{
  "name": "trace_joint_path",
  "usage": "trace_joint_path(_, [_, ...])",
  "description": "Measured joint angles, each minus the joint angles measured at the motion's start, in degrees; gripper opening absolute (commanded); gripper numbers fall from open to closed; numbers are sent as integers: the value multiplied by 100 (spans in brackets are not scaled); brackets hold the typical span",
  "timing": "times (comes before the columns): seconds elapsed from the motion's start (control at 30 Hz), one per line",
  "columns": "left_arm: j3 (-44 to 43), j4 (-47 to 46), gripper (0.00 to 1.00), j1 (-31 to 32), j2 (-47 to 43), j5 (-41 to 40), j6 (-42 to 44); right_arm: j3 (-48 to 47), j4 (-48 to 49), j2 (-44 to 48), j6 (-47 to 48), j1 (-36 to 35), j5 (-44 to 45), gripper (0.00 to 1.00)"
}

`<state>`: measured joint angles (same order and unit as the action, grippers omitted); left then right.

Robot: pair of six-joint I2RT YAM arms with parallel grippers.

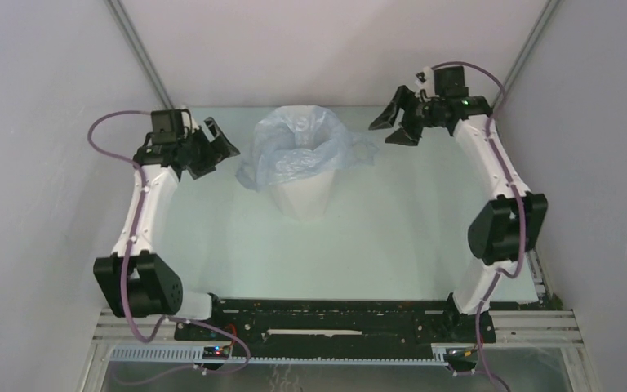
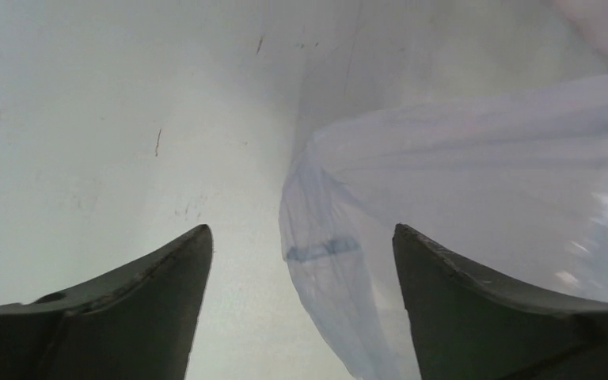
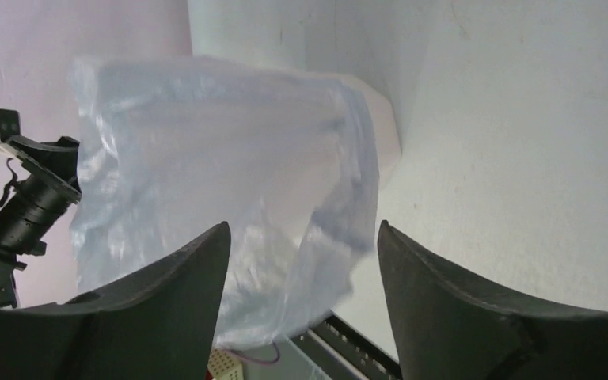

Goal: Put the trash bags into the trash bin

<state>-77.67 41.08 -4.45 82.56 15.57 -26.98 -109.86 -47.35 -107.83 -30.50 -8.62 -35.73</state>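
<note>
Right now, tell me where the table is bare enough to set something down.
Bare table: the wide stretch between the trash bin and the arm bases. Crowded: around the bin's top, where the trash bag spills over between the left gripper and right gripper.

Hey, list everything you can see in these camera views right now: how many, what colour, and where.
trash bag: one, pale blue translucent, draped over the bin's mouth, edges spilling outside
trash bin: one, white, far middle of the table
table: one, pale greenish white, under everything
walls: three, pale grey, left, back and right
arms: two, white and black, bases at near edge
left gripper: one, black, open, left of the bag
right gripper: one, black, open, right of the bag
</note>
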Motion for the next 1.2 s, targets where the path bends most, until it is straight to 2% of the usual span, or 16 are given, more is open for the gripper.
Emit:
trace_joint_path(0.03, [9,11,96,-35,-164,-20,-33,313,61,269,-68,68,-79,82])
trace_joint_path(0.13, [221,-221,97,-186,-713,11,-365,1150,332,920,-369,258,-280,85])
trace_joint_path(0.3, [1346,-1119,99,-278,-1281,522,-1294,2527,1512,1451,-1290,216,-684,87])
trace_joint_path(0.43, [2011,-1508,92,-240,-1167,879,-1928,3460,2264,1491,-2020,7,-625,82])
trace_joint_path(0.47, [2074,-1580,88,-229,-1130,935,-2024,3574,2343,1491,-2135,-52,-590,78])
trace_joint_path(0.5, [2114,-1665,81,-214,-1091,999,-2092,3641,2426,1491,-2232,-105,-549,69])
trace_joint_path(0.6, [2203,-1921,52,-101,-973,1091,-2238,3727,2776,1480,-2428,-229,-446,32])
trace_joint_path(0.7, [2363,-2203,25,17,-798,1145,-2302,3810,3141,1403,-2546,-352,-321,18])
trace_joint_path(0.77, [2396,-2275,17,68,-542,1163,-2225,3882,3316,1300,-2522,-435,-219,11])
trace_joint_path(0.87, [2396,-2251,11,103,-83,1102,-1987,3936,3423,1012,-2347,-560,-42,10])
trace_joint_path(1.0, [2396,-2122,14,219,286,1008,-1735,3985,3451,667,-2041,-699,81,11])
trace_joint_path(1.2, [2382,-2133,13,896,424,962,-1602,4022,3434,590,-1687,-793,81,25])
